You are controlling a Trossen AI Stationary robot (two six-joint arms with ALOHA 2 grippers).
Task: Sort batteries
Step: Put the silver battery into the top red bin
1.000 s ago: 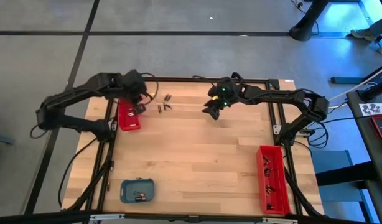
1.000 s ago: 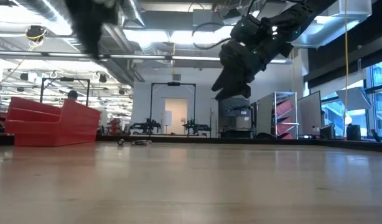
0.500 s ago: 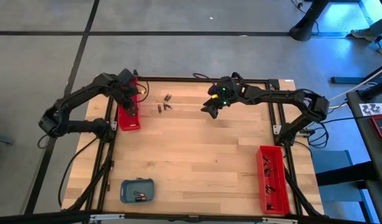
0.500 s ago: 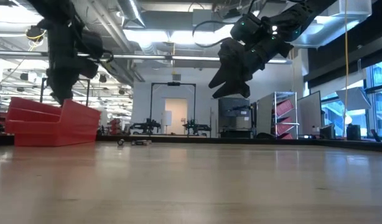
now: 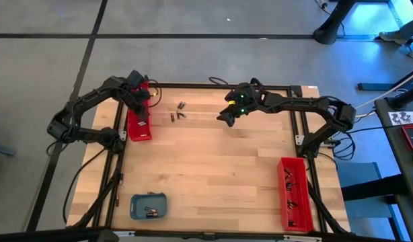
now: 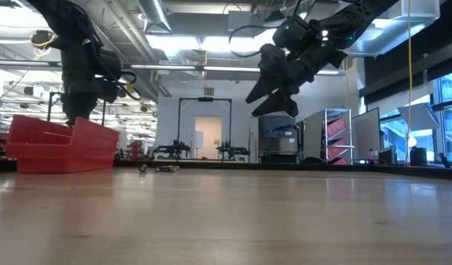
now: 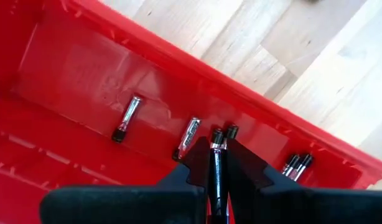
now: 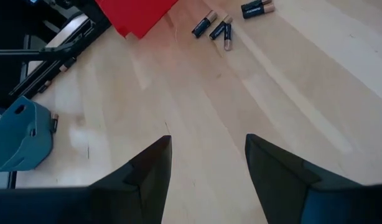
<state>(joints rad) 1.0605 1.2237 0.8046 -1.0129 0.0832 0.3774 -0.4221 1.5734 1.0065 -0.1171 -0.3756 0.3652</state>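
Observation:
My left gripper [image 5: 140, 111] hangs pointing down over the red tray [image 5: 139, 129] at the table's far left, shut on one slim battery [image 7: 216, 158]. Several batteries [image 7: 127, 118] lie flat on that tray's floor. A few loose batteries [image 5: 177, 113] lie on the wood between the two grippers, also seen in the right wrist view as loose batteries [image 8: 219, 26]. My right gripper [image 5: 223, 119] hovers open above the far middle of the table, slanting down, with nothing between its fingers [image 8: 147, 171]. My left gripper pinches the battery [image 7: 216, 163] between its two fingertips, coming from above with the fingers pointing down into the tray. The battery lies along the fingers, and its dark end [image 7: 217, 134] sticks out past them toward the tray floor. Whether that end touches the floor I cannot tell.
A second long red tray [image 5: 294, 191] holding batteries stands at the near right. A small blue-grey tray [image 5: 148, 206] with a few batteries sits near the front left. Bare wood spreads across the table's middle [image 5: 213, 168].
My left gripper has gone from beside the loose batteries toward the table's left edge and has come down over the red tray, staying shut on the battery. My right gripper has rolled a little in place.

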